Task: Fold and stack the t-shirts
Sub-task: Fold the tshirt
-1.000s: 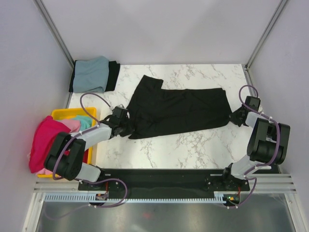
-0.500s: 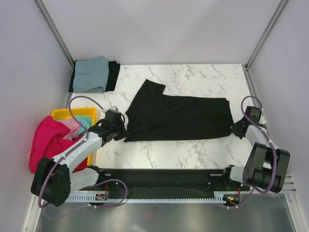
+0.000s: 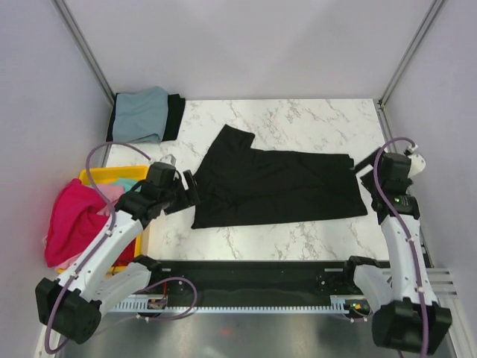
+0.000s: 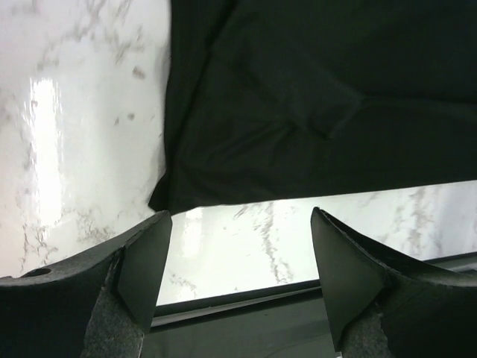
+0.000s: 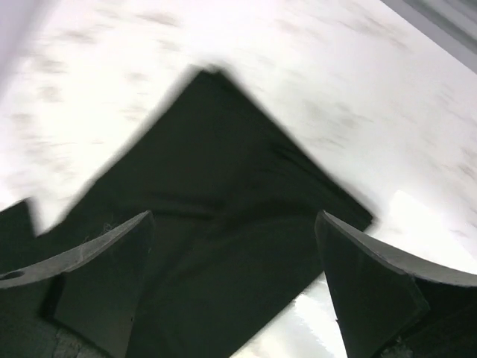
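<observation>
A large black t-shirt (image 3: 276,186), folded into a long band, lies flat across the middle of the marble table (image 3: 313,119). My left gripper (image 3: 189,189) hovers open just off the shirt's left end, nothing between its fingers. In the left wrist view the shirt's corner (image 4: 313,97) lies beyond the open left gripper (image 4: 242,261). My right gripper (image 3: 365,165) stands open over the shirt's right end. The right wrist view shows the black cloth (image 5: 209,194) under the open right gripper (image 5: 235,276). A folded grey-blue t-shirt (image 3: 141,113) lies on a black one (image 3: 175,115) at the back left.
A yellow bin (image 3: 100,176) stands at the table's left edge. A magenta shirt (image 3: 71,216) spills over its side, with pink (image 3: 112,192) and teal (image 3: 134,186) cloth inside. Grey walls close in the table on three sides.
Both grippers have opened and let go of the black shirt's ends, then drawn up and back. The shirt has settled flat, shifted slightly nearer.
</observation>
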